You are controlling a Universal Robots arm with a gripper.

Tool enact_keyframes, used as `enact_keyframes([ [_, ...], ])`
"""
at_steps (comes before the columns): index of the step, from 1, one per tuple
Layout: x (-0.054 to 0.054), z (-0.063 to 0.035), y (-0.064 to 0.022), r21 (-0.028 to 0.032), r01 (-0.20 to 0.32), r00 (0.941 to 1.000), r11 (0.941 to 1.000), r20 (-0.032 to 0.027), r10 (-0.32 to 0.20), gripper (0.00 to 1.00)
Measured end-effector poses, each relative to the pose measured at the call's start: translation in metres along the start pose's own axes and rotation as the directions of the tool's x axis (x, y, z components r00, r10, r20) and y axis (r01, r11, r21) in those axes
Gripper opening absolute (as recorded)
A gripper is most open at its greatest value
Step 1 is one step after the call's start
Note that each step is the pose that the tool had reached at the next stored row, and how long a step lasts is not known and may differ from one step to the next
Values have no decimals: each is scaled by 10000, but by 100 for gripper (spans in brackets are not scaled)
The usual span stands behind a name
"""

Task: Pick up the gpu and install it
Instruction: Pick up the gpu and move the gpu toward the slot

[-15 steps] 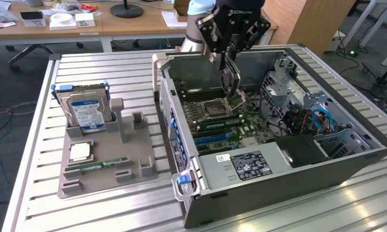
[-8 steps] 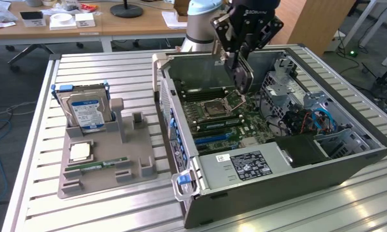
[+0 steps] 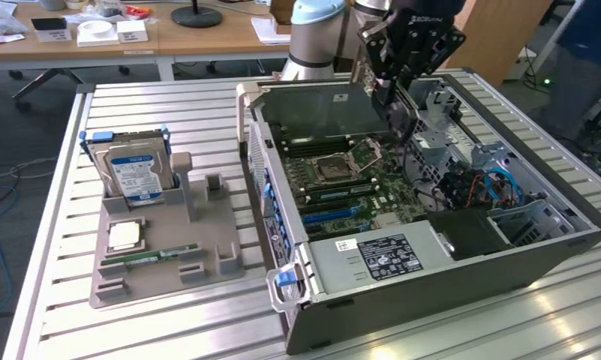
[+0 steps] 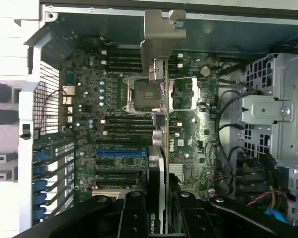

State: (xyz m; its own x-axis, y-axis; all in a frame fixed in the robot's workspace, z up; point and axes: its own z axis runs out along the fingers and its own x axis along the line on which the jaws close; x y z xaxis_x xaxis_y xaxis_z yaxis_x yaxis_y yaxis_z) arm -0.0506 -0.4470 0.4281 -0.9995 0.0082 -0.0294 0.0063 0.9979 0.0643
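Note:
My gripper [image 3: 392,96] hangs over the far part of the open computer case [image 3: 540,251], shut on the gpu [image 3: 401,124]. The gpu is a thin dark card held on edge, above the motherboard [image 3: 356,187] and not touching it. In the wrist view the gpu [image 4: 160,148] runs edge-on away from my gripper [image 4: 158,201], with its silvery end bracket [image 4: 161,34] at the far end. It passes in front of the CPU socket [image 4: 144,94] in that view. The black fingers [image 4: 134,213] clamp the card from both sides. The blue expansion slot [image 4: 120,157] lies to one side of the card.
A grey holder [image 3: 165,262] at the exterior view's left carries a hard drive [image 3: 132,178], a CPU chip [image 3: 125,236] and a green memory stick [image 3: 150,256]. Inside the case are a power supply [image 3: 375,259], a drive cage [image 4: 273,114] and cables [image 3: 480,191]. The case's walls stand around the board.

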Motion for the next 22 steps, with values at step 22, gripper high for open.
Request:
enact_keyframes([
  [22,-935,28,7,-84,-1,10000,10000,-1,1,27],
])
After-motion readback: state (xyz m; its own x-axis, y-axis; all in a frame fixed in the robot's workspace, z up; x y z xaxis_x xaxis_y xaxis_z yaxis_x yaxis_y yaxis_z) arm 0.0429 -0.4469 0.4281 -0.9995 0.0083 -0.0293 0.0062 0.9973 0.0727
